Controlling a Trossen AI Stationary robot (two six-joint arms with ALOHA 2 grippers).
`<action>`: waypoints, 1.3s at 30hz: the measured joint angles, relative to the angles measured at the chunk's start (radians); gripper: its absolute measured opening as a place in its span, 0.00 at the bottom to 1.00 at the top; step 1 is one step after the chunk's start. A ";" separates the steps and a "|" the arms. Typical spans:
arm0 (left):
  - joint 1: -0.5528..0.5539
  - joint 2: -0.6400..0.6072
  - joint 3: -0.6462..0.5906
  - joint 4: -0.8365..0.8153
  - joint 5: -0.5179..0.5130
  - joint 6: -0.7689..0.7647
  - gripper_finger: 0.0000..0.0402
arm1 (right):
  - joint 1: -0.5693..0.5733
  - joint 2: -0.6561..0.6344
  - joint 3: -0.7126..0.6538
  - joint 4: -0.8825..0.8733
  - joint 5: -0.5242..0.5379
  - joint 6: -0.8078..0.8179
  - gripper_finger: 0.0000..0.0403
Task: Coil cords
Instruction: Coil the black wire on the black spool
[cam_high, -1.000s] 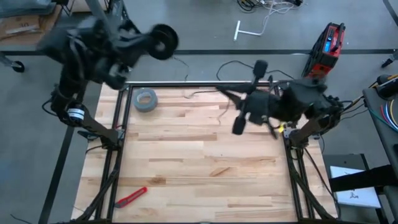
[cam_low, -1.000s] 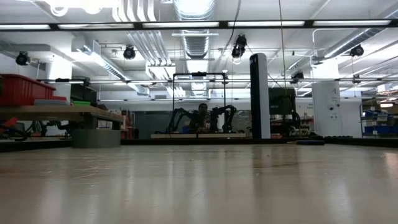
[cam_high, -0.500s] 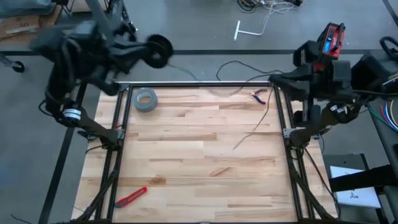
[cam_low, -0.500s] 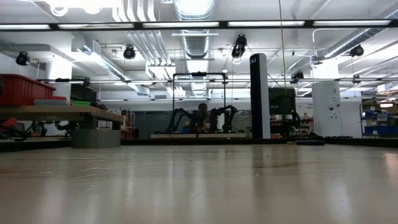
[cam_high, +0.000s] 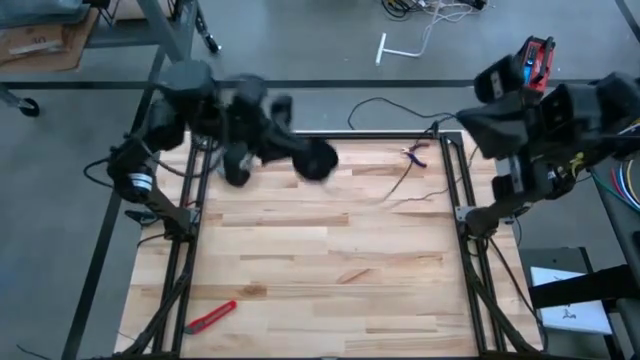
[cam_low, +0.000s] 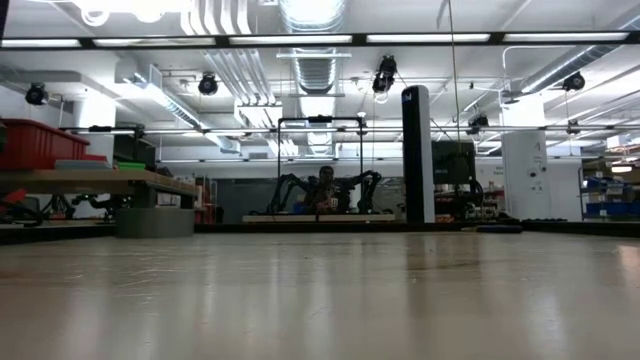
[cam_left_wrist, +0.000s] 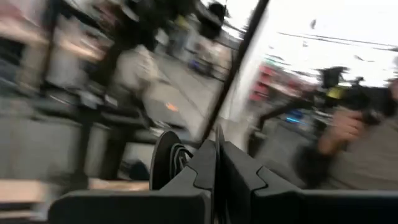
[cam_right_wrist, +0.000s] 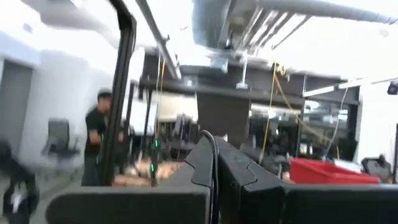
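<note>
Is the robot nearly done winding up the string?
Not nearly. Done: the left gripper has the reel in its fingers, above the table's far side. In hand: the right gripper seems to pinch the cord. Left: most of the cord lies loose over table and floor, unwound.

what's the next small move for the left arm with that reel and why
Probably turn the reel to take up slack. The left gripper is shut on it over the table's far edge, and the thin cord lies loose toward the right gripper, which pinches it.
</note>
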 joint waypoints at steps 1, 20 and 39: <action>-0.001 0.015 0.000 -0.003 0.084 -0.039 0.02 | -0.002 0.000 0.000 0.027 0.000 -0.003 0.00; -0.007 0.225 0.000 0.518 0.358 -0.285 0.02 | -0.134 0.008 0.000 0.151 0.125 0.075 0.00; 0.022 0.336 -0.002 0.852 0.479 -0.483 0.02 | -0.541 0.109 0.000 0.108 -0.391 0.587 0.00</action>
